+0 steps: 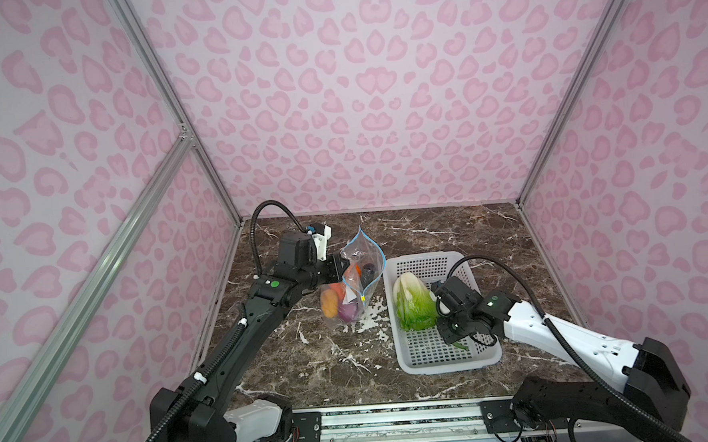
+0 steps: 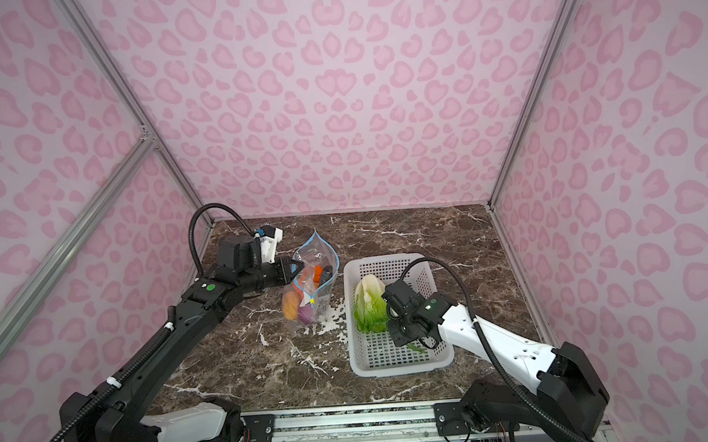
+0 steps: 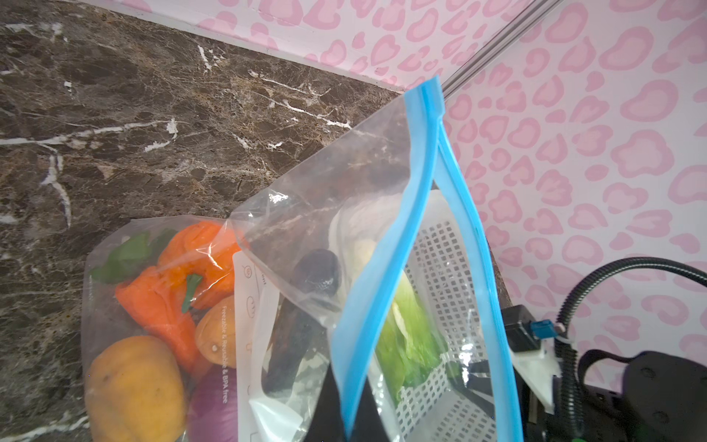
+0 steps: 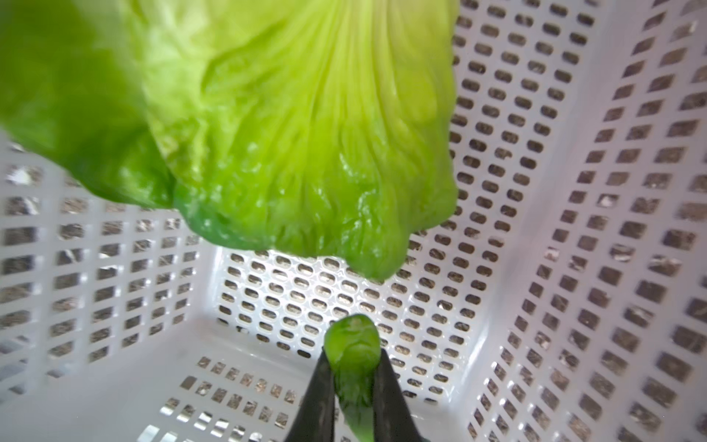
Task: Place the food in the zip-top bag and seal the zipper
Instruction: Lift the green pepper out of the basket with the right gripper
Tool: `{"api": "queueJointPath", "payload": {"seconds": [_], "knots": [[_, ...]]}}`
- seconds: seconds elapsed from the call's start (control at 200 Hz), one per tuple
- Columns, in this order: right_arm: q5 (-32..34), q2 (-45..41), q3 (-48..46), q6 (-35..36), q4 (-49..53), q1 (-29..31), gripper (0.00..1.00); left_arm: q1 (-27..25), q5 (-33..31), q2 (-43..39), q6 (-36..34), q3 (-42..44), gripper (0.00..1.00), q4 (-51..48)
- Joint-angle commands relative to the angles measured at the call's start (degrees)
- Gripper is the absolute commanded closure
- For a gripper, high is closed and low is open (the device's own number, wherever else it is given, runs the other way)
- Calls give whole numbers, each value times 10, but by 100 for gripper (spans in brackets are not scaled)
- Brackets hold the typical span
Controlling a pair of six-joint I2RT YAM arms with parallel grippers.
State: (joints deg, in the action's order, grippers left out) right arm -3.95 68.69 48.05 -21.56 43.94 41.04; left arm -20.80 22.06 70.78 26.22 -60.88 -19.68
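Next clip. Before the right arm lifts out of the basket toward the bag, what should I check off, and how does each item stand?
1. Grip: right gripper clamped on the green piece: ok.
2. Support: left gripper pinching the zip-top bag and holding it up: ok.
3. Mouth: zipper strips apart, bag open: ok.
4. Lift path: cannot tell; the cabbage lies close beside the right gripper.
5. All food out of the white basket: not ok; the cabbage is inside it.
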Motion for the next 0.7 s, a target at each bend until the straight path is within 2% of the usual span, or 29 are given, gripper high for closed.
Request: {"api": "queueJointPath", "payload": {"seconds": [0.0, 0.14, 0.255, 0.435, 0.695], "knots": [[-20, -39, -2, -6, -21, -23, 87, 1, -2, -1, 1, 2, 98, 11], [-6, -88, 16, -15, -67, -35, 87, 0, -5, -2, 1, 2, 98, 11], [-11, -90, 55, -16, -111, -40, 87, 1, -5, -1, 3, 2, 98, 11], [-44, -48, 112, -19, -215, -40, 88, 0, -7, -3, 2, 2, 98, 11], [-136, 64, 201, -49, -385, -23, 94, 0, -10, -8, 0, 1, 97, 7]]}}
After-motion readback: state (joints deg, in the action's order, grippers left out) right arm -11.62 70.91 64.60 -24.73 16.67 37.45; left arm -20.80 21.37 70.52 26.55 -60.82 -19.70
